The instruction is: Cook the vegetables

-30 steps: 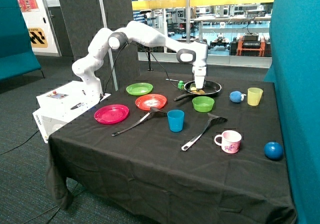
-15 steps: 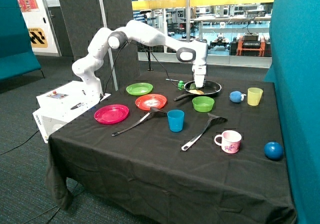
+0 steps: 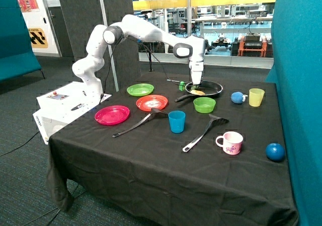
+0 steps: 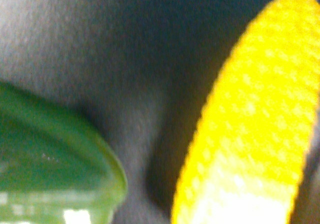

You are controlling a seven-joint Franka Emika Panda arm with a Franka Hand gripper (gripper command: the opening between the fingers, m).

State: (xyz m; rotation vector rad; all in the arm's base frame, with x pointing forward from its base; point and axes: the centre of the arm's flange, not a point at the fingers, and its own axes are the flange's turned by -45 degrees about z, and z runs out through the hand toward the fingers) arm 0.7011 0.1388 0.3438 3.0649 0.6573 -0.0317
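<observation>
On the bench (image 3: 151,160), the pan (image 3: 214,89) holds both vegetables: green piece (image 3: 193,87) and yellow piece (image 3: 198,92) side by side. The gripper (image 3: 195,83) hangs just above; I cannot tell its fingers' state. Placing looks done; next, probably moving away from the pan.

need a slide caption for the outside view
Franka gripper hovers over the black frying pan, where a pale yellow vegetable lies, among plates, cups and spatulas on a black-clothed table.

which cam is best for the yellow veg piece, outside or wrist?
Wrist view: the yellow piece fills the right part of the frame, textured surface clear, the green piece beside it. Outside view shows it only as a speck in the pan.
</observation>
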